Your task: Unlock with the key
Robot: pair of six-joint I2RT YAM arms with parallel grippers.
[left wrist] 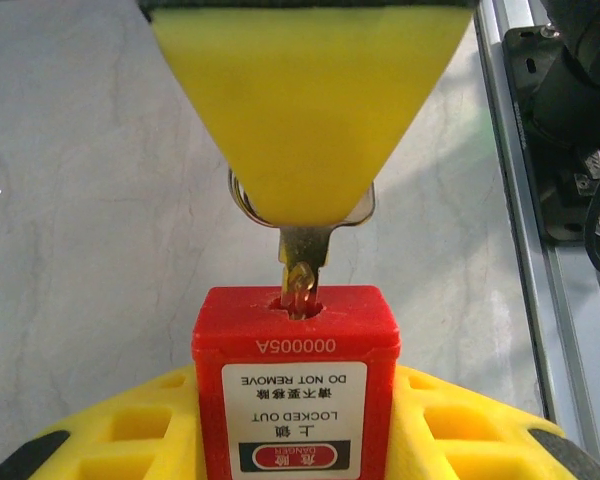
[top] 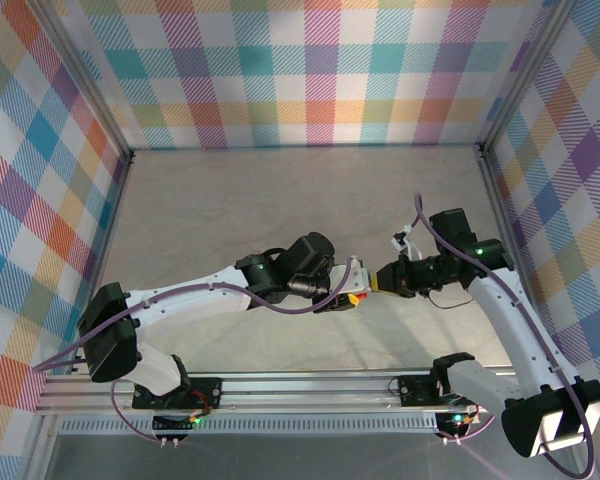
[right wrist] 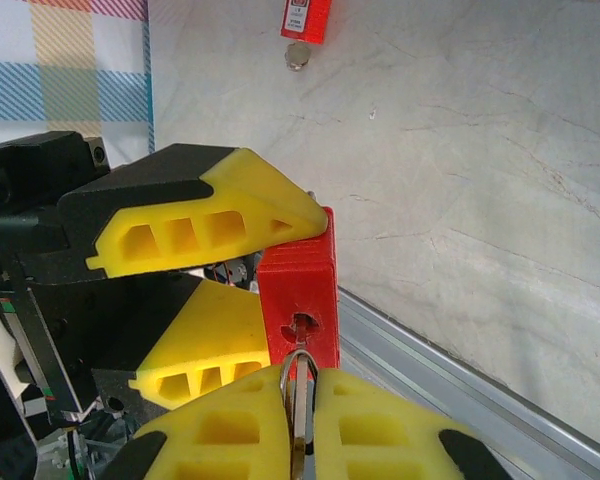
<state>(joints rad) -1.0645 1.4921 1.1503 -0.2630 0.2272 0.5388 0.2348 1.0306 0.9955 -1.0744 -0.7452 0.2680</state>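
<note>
A red safety padlock (left wrist: 295, 390) with a white warning label sits clamped between the yellow fingers (left wrist: 110, 435) of my left gripper (left wrist: 295, 445), keyhole end facing away from the wrist. My right gripper (right wrist: 300, 400) is shut on the metal key (right wrist: 298, 375) and its ring. The key's blade tip (left wrist: 300, 280) sits in the padlock's keyhole (right wrist: 302, 325). In the top external view the two grippers meet tip to tip over the near middle of the table, left gripper (top: 348, 283) and right gripper (top: 380, 280), with the padlock (top: 355, 297) between them.
A small red labelled item (right wrist: 307, 18) with a round metal piece (right wrist: 297, 58) lies on the grey table further out. The aluminium rail (top: 310, 385) carrying the arm bases runs along the near edge. Checked walls (top: 310, 70) enclose the table on three sides.
</note>
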